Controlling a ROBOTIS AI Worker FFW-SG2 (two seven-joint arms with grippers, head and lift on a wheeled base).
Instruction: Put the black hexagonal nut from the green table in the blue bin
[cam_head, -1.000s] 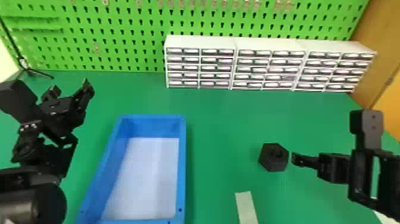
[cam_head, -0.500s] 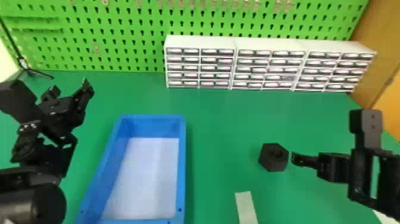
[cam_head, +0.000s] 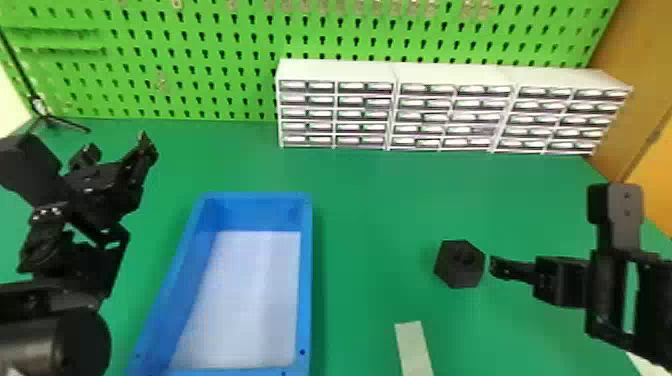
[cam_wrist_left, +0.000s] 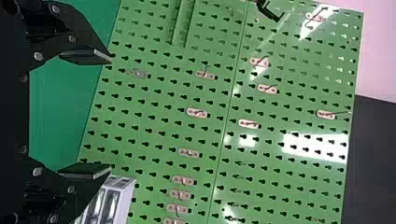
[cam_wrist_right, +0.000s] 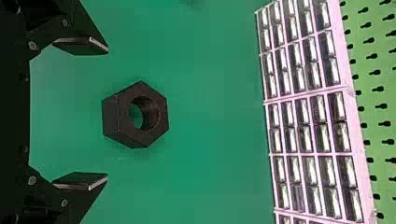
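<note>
On the table (cam_head: 370, 185): a blue bin, a black nut, three white cabinets and a pale strip (cam_head: 414, 347).
Bin (cam_head: 306, 280): toward the left of the table, upright and open at the top, blue walls around a flat white floor; its near end runs to the head view's bottom edge.
Nut (cam_head: 456, 275): lying on the table outside the bin, well apart from its right wall, with its hole facing up.
Cabinets (cam_head: 450, 75): side by side at the back, in front of the green pegboard (cam_head: 200, 62), each divided into two columns and five rows of small drawers.
Drawers (cam_head: 367, 115): dark-edged, each with bright patches at the front; I can't quite tell whether those are contents or glare.
Right claw (cam_head: 560, 282): wide open and empty, its fingertips well above the nut; in the right wrist view the nut lies ahead of the gap, around its middle, touching neither finger.
Left claw (cam_head: 117, 145): also wide open and empty, above the table to the left of the bin.
Strip: flat on the table near the front, between the bin and the right claw.
</note>
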